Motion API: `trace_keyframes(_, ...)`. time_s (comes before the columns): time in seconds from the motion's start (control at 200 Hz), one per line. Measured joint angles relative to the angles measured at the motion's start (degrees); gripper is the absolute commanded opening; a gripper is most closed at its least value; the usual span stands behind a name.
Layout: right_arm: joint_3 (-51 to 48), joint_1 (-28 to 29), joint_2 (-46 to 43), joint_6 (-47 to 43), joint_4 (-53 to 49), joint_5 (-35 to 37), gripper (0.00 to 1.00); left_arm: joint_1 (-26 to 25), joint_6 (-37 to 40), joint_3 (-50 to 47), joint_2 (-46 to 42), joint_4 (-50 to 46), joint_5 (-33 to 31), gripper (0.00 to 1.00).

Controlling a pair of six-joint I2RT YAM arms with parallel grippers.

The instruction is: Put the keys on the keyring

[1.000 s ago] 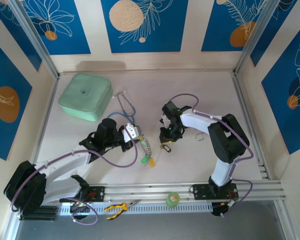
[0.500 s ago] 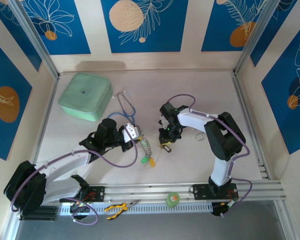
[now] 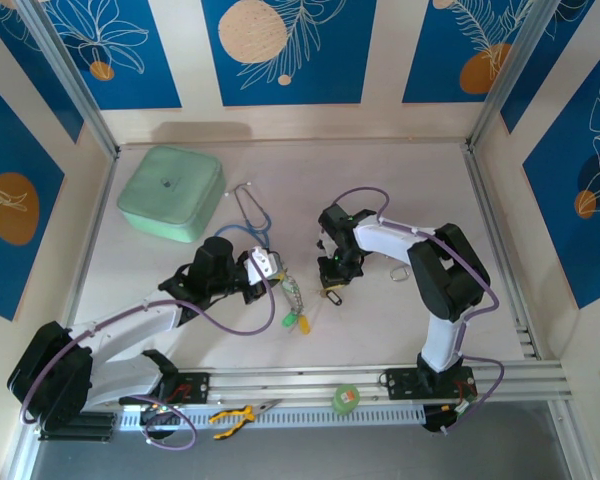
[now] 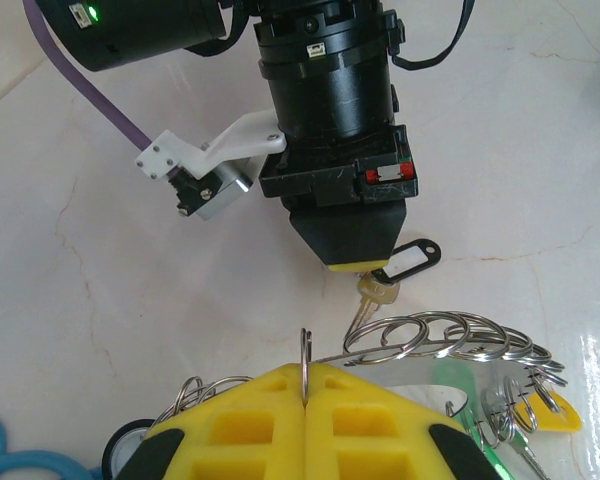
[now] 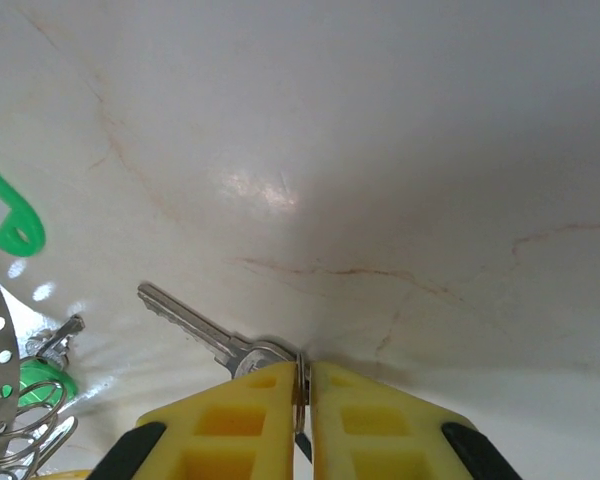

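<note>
Bringing a loose key to the ring looks like the step in hand. The right hand (image 5: 302, 385) is nipped shut on the small loop of the key (image 5: 190, 319), whose blade points out low over the desk (image 5: 380, 150). The left hand (image 4: 306, 375) is clamped on the thin wire of the keyring (image 4: 420, 335), well off to the left of the key and higher up. Next, the loop must line up with the ring's free end. The left wrist view adds the key's black tag (image 4: 412, 258), and the right wrist view gives the pinch itself.
</note>
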Motion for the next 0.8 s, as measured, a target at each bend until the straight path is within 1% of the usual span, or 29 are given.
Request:
trace_keyframes(0.11,0.2,0.1,0.7,0.0,-0.4,0.2,0.14,0.0,0.0,0.0,0.0,0.0,0.0,0.0)
trace_keyframes(0.475,1.0,0.5,0.8,-0.2,-1.1,1.0,0.0,0.0,0.0,0.0,-0.1,0.0,0.0,0.0)
trace_keyframes(0.665,1.0,1.1,-0.3,-0.3,-1.2,1.5,0.0,0.0,0.0,0.0,-0.1,0.0,0.0,0.0)
trace_keyframes(0.8,-0.1,1.5,-6.0,-1.3,0.8,2.1,0.0,0.0,-0.3,0.0,-0.4,-0.1,-0.2,0.0)
